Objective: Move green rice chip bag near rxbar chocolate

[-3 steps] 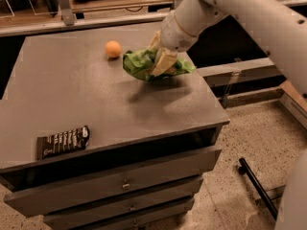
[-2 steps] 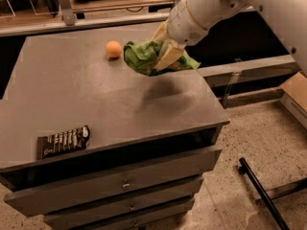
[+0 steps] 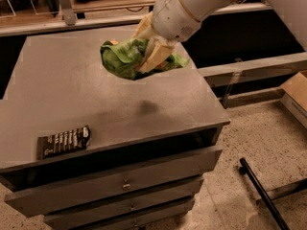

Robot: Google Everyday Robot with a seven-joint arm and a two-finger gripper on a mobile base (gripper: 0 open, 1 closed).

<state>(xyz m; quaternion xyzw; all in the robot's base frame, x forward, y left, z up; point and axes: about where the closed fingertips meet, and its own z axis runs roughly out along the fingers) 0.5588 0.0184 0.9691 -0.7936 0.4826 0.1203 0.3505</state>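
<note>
Because the end effector is clamped on only the middle of the green rice chip bag, which hangs in the air above the table toward its 1 o'clock region, the crinkly film could slip out of the pinch on the way across. The rxbar chocolate lies flat at about 7 o'clock on the table, just beside the front edge and well apart from the bag. A release too far forward, or a low sweeping approach, could knock the bar or drop the bag over that edge.
</note>
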